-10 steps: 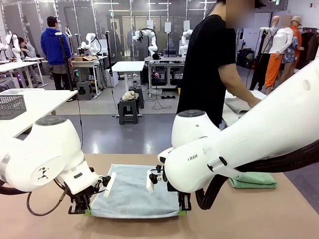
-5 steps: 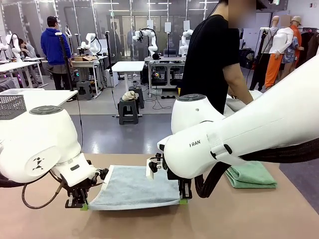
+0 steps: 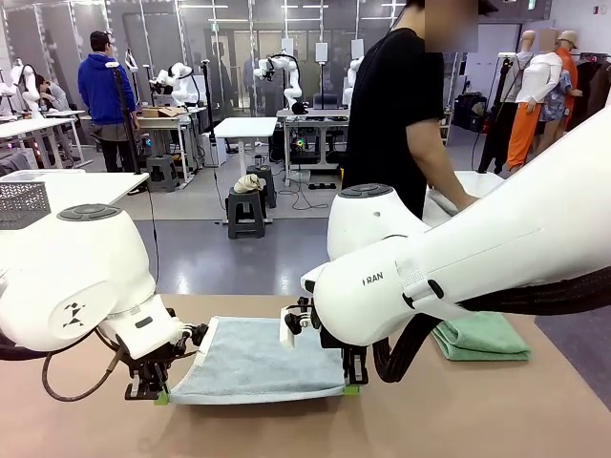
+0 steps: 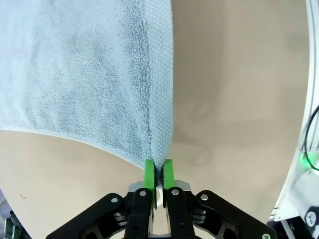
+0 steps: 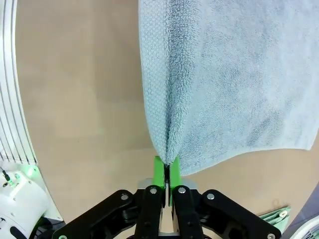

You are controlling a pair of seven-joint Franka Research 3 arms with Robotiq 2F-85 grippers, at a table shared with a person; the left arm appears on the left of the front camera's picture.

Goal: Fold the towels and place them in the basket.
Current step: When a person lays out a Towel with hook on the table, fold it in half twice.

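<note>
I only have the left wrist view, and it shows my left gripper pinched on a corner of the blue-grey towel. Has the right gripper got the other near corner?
Observer: Yes. The right gripper is shut on the other near corner of the blue-grey towel.
Operator: Where is the green towel?
Observer: The green towel lies folded on the table, to the robot's right of the blue-grey one and apart from it.
Operator: Is anyone in the way?
Observer: No. The person stands beyond the far edge, turned sideways and reaching away from our table.
</note>
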